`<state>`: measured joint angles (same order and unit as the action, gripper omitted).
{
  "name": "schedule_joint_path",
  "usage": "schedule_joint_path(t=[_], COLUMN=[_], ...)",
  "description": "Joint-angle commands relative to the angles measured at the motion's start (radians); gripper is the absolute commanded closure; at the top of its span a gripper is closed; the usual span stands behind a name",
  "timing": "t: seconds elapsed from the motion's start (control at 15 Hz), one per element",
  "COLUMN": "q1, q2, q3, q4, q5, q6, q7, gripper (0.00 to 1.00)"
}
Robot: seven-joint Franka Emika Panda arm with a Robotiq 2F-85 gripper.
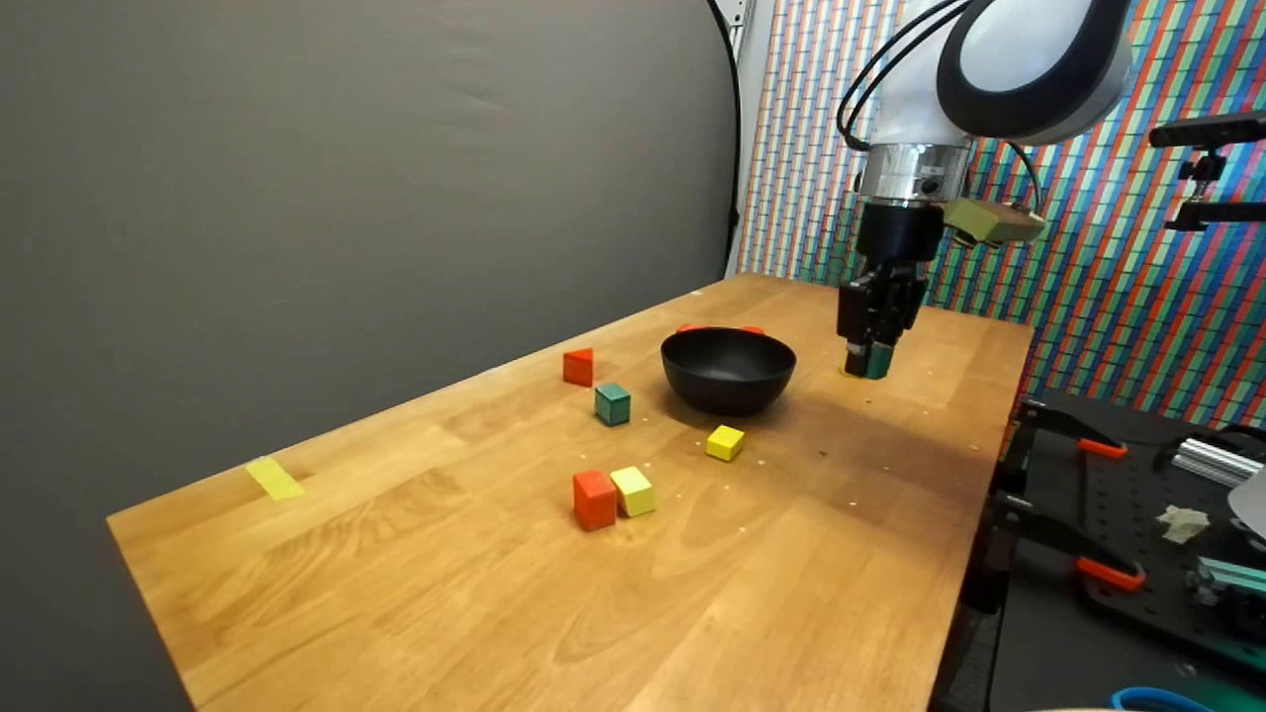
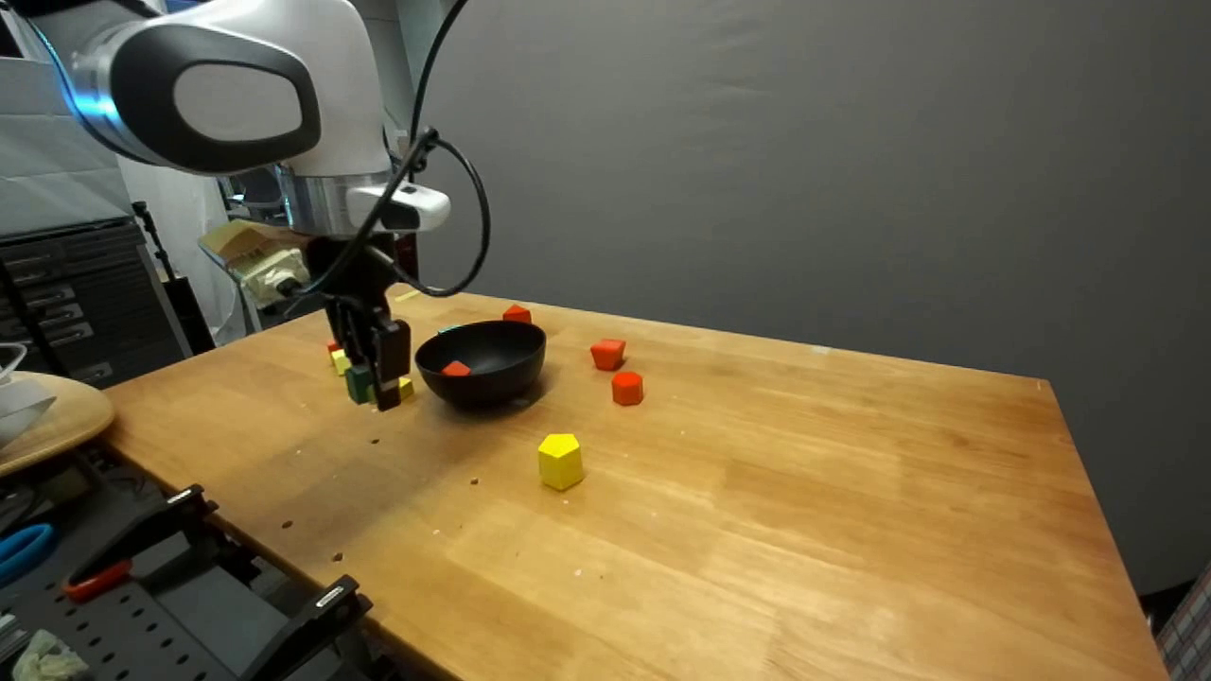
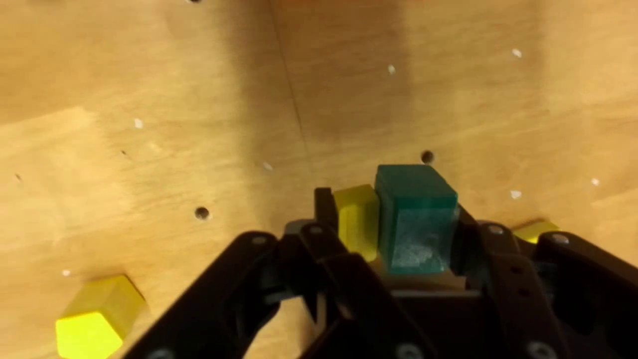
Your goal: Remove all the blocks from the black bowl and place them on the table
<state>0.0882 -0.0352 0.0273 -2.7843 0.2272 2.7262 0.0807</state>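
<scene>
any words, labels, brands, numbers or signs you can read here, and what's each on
None can be read in any view.
Lower black clamp in an exterior view: a small pale mark, too small to read.
Black bowl, and green block in the wrist view: no lettering shows.

- Black bowl (image 1: 728,381): one.
- Red blocks (image 2: 627,389): five visible; one inside bowl, four outside.
- Yellow blocks (image 2: 560,462): four, outside bowl.
- Green blocks (image 1: 612,405): two, outside bowl.
- Desk (image 1: 692,613): one.
- Tape strip (image 1: 275,479): one.
</scene>
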Motion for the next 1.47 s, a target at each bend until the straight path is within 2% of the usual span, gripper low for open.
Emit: schedule_joint_path(t=[0.0, 0.13, 0.2, 0.27, 0.47, 0.8, 1.0, 1.07, 1.27, 1.4], q1=[-0.051, -0.073, -0.082, -0.09, -0.107, -0.099, -0.084, -0.079, -0.08, -0.081], q2=[0.073, 0.121, 0.143, 0.159, 0.176, 0.133, 0.108, 0.06, 0.025, -0.057], q3=[-0.028, -0.033, -0.036, -0.036, -0.032, -0.032, -0.043, -0.048, -0.04, -0.023], q4=[0.001, 0.001, 0.001, 0.002, 0.004, 0.022, 0.041, -0.004, 0.042, 0.0], q5=[-0.022, -0.026, -0.034, -0.038, -0.049, -0.117, -0.21, -0.255, -0.357, -0.333], q6=[-0.05, -0.031, -0.03, -0.032, -0.036, 0.002, 0.071, 0.107, 0.075, 0.058], q7=[-0.087, -0.119, -0.124, -0.133, -0.159, -0.174, -0.135, -0.123, -0.135, -0.18], gripper=[0.75, 0.75, 0.25, 0.24, 0.01, 0.0, 0.0, 0.0, 0.0, 0.0])
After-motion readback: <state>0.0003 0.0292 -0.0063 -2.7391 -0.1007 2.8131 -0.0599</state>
